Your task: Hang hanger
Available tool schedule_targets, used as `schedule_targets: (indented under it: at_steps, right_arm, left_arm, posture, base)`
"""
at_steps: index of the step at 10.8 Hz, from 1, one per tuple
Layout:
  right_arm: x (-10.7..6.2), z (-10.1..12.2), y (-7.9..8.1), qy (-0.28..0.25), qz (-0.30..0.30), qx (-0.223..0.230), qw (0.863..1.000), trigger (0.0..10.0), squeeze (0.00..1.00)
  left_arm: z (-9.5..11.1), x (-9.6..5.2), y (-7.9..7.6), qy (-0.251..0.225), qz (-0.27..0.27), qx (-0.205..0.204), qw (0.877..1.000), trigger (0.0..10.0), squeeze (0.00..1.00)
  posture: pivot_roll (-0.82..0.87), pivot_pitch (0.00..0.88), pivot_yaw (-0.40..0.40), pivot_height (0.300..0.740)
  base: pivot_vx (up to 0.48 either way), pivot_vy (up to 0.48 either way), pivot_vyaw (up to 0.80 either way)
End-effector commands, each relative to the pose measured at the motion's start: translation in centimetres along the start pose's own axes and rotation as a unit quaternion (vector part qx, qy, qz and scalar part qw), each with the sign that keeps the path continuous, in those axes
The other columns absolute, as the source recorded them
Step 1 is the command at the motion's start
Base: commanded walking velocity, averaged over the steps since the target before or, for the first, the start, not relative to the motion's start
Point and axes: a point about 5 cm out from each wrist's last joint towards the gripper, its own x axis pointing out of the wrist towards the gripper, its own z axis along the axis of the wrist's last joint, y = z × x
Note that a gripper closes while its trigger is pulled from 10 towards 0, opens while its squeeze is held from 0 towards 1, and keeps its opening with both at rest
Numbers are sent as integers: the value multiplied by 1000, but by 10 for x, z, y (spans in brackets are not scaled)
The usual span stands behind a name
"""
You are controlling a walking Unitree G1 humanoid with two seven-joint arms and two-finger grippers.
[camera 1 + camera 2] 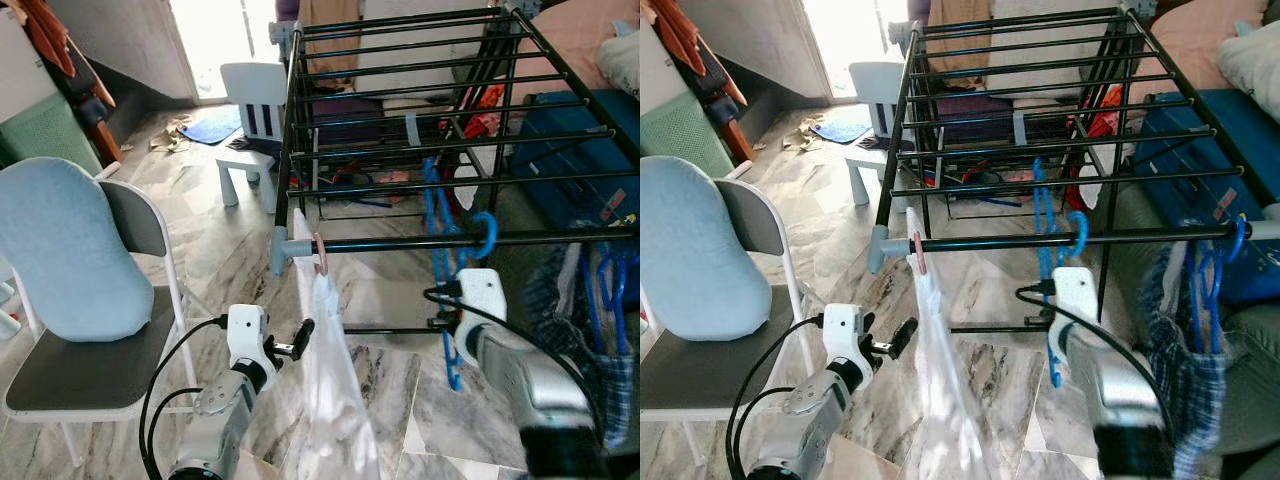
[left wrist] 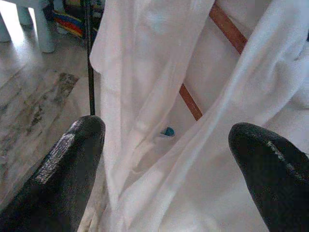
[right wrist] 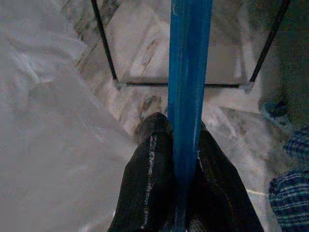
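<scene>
Blue hanger at the front rail of the drying rack, hook curled over the rail toward its right half, body hanging below. Right gripper clamped on the hanger's flat blue arm, both black fingers pressed against it. Left gripper spread wide, holding nothing, facing the white garment hung near the rail's left corner on a wooden hanger.

Judged: thin moulded plastic, light and stiff, smooth enough to slip or swivel in a pinch grip. Best held on a straight flat bar close under the hook, never on the hook itself. Hook appears seated; unconfirmed. Grey chair with blue cushion stands left, well apart.
</scene>
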Motion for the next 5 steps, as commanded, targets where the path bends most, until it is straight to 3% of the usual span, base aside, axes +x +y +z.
schedule_targets:
  at_steps: [1,5]
  right_arm:
    - [3,6,5,-3,11,-11,1000,10000,0]
    - [23,-7,-5,45,4,17,999,10000,0]
  left_arm:
    - [2,1,1,0,-3,9,1000,10000,0]
    - [-3,-2,1,6,7,11,1000,10000,0]
  posture:
    - [-167,0,96,740]
    - [-139,0,70,740]
  base:
    - [0,0,0]
    - [0,0,0]
